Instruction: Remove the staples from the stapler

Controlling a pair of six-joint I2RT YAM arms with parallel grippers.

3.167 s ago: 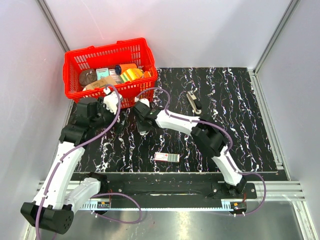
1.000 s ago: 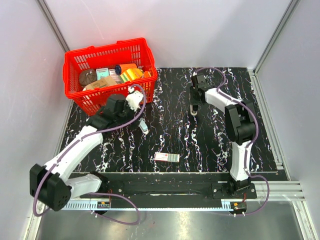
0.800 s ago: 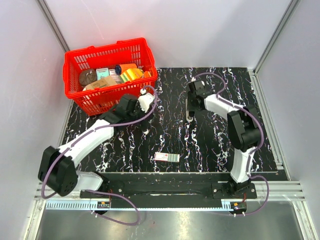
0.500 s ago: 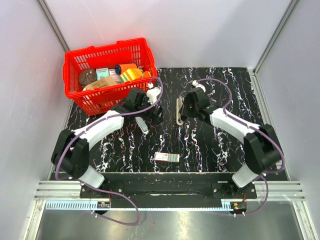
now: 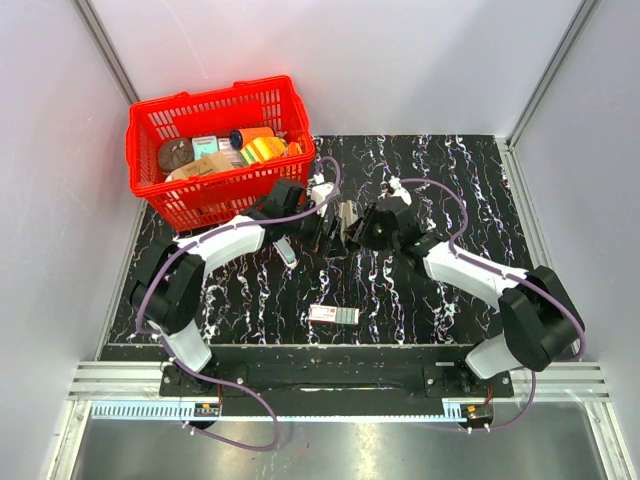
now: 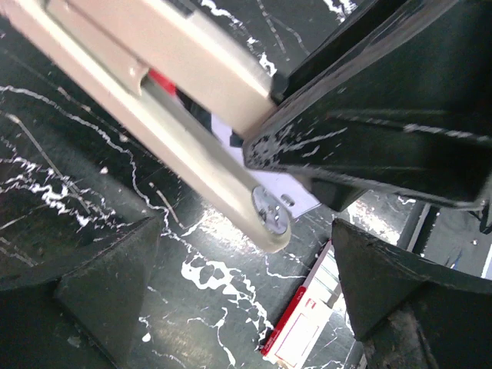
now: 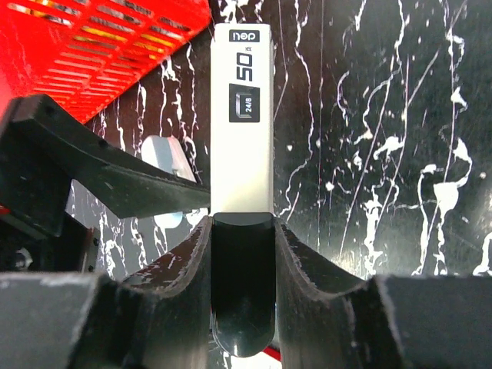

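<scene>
From above, the slim stapler with a pale body and black front end sits over the middle of the black, white-veined counter (image 5: 470,190). The left pincer (image 5: 328,228) is just to its left and the right pincer (image 5: 362,226) just to its right. In the left wrist view the stapler (image 6: 169,92) slants across, its riveted end beyond the gap of the released left pincer (image 6: 242,261), with neither finger touching it. In the right wrist view the right pincer (image 7: 242,254) is clenched on the stapler's black front end, the long axis running straight out from it, so the free end likely falls to the left arm.
</scene>
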